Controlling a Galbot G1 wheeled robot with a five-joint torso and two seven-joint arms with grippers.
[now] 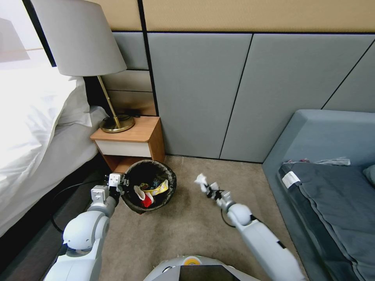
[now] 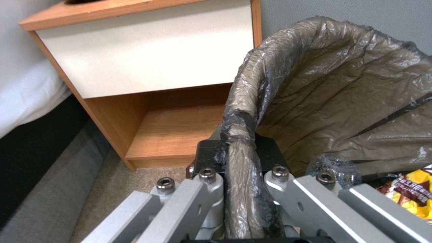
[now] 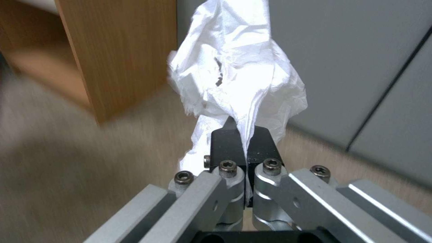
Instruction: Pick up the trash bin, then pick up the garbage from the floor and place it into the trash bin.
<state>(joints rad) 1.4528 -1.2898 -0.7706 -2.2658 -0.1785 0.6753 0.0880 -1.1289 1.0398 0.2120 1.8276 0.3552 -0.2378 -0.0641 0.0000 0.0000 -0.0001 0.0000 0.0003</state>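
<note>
The trash bin (image 1: 166,197) with its dark bag liner hangs just above the carpet in front of the nightstand. My left gripper (image 1: 122,183) is shut on its near-left rim (image 2: 238,141). Inside lie a yellow wrapper (image 1: 159,189), a red-and-white packet (image 1: 145,199) and other litter; the yellow wrapper (image 2: 416,189) also shows in the left wrist view. My right gripper (image 1: 209,188) is shut on a crumpled white tissue (image 1: 201,180), held in the air to the right of the bin. The tissue (image 3: 238,74) sticks up from between the black pads.
A wooden nightstand (image 1: 134,142) with a brass lamp (image 1: 113,121) stands right behind the bin. A bed with white linen (image 1: 35,136) lies to the left. A grey sofa (image 1: 324,171) closes the right side. Bare tan carpet (image 1: 187,234) lies between.
</note>
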